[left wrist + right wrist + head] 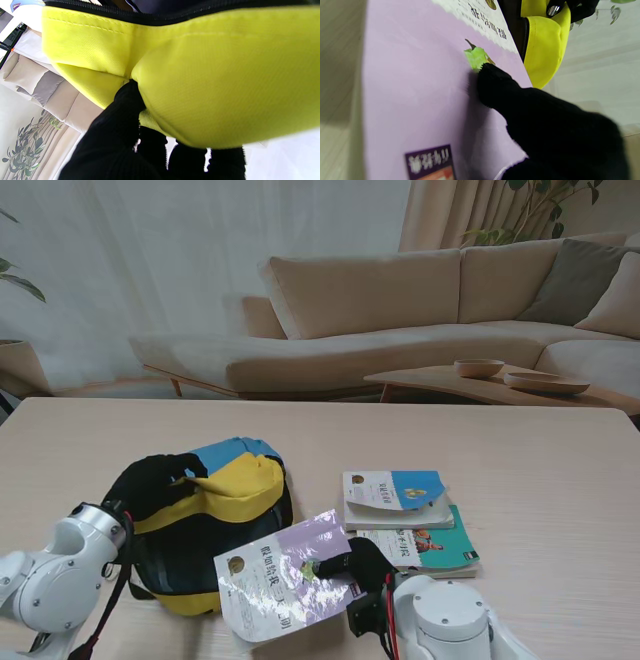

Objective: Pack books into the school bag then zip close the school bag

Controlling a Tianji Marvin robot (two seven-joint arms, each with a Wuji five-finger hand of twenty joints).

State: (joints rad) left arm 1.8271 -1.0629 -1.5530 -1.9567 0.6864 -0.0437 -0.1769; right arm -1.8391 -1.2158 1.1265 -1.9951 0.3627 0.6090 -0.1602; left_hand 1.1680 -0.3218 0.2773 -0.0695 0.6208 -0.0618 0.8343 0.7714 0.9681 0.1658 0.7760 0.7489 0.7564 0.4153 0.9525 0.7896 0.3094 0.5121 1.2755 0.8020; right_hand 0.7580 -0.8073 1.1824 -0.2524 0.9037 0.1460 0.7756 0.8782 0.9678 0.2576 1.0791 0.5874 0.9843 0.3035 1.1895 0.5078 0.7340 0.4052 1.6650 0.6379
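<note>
Your right hand (368, 568) has its fingers (495, 82) closed on the lilac book (285, 575), tilted beside the school bag (200, 530). Your left hand (160, 477) pinches the bag's yellow flap (200, 82); its inside is hidden. Two more books (405, 520) lie stacked on the tabletop (540, 480), right of the bag.

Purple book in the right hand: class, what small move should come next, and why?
Probably tip the purple book toward the school bag's opening. The right hand grips it beside the bag, the left hand holds the yellow flap up, and two books wait.
</note>
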